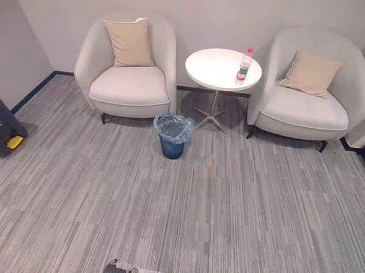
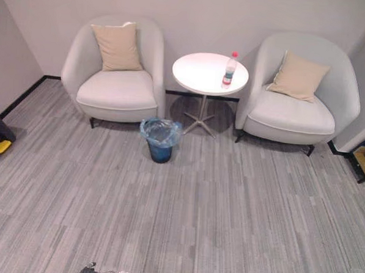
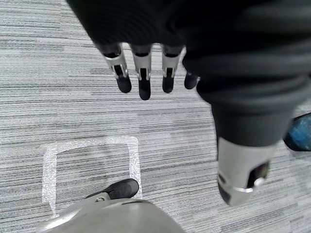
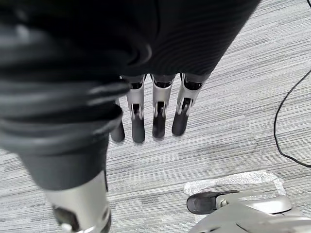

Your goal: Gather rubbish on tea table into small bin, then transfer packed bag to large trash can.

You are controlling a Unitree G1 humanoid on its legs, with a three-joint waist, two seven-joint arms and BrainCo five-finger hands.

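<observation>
Left robot hand hangs over the grey carpet with its fingers straight and relaxed, nothing in it. Right robot hand is the same deal: fingers straight, pointing down at the carpet, carrying nothing. Under the left one there's a square of pale tape stuck on the carpet.

Further out, in the head camera, the round white tabletop sits at 12 o'clock, well away from both hands. The only rubbish I can spot on it is a plastic bottle with a red cap, standing upright near the rim at roughly 3 o'clock. So it's on the tabletop, not in either hand and not in a bin.

The small bin, lined with a blue bag, is on the carpet at about 8 o'clock from the table's foot, near the front corner of the left armchair. That chair is at 9 o'clock from the table and has a beige cushion propped on it. The other armchair is at 3 o'clock with its own cushion.

The large trash can, dark with yellow bits, is way off at 9 o'clock by the wall, well apart from the small bin.
</observation>
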